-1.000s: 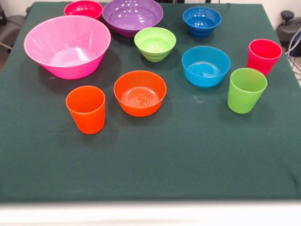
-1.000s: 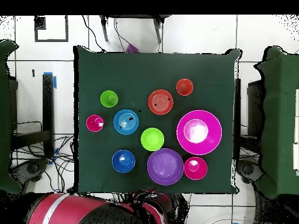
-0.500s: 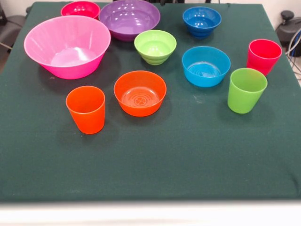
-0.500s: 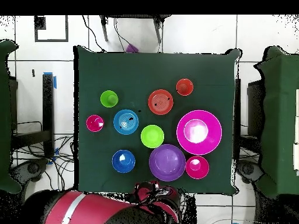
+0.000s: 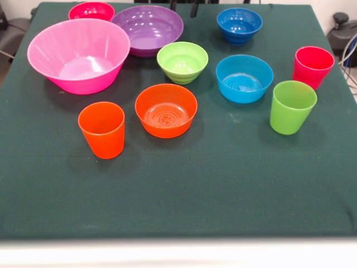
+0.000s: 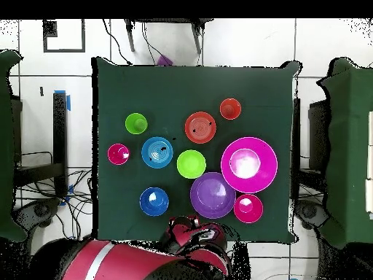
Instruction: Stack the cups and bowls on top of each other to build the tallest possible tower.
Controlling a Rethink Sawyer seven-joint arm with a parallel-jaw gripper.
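All cups and bowls stand on the green table (image 5: 223,167); nothing is stacked. The huge pink bowl (image 5: 78,56) is at the back left, with the purple bowl (image 5: 148,28) and red-pink bowl (image 5: 92,10) behind it. The lime bowl (image 5: 182,61), orange bowl (image 5: 165,110), light blue bowl (image 5: 244,78) and dark blue bowl (image 5: 240,25) lie around the middle. The orange cup (image 5: 102,129), lime cup (image 5: 292,106) and red-pink cup (image 5: 312,66) stand upright. My gripper (image 5: 183,6) shows only two dark tips, apart and empty, at the purple bowl's far right rim.
In the overhead view the red arm (image 6: 131,261) reaches in from the bottom, its gripper (image 6: 193,232) just below the purple bowl (image 6: 213,195). The purple bowl sits close against the pink bowl (image 6: 248,165) and red-pink bowl (image 6: 248,208). Cables lie on the floor at the left.
The arm has come forward and its tips now show at the front view's top edge. The purple bowl has slid toward the pink bowl; the red-pink and lime bowls shifted slightly.
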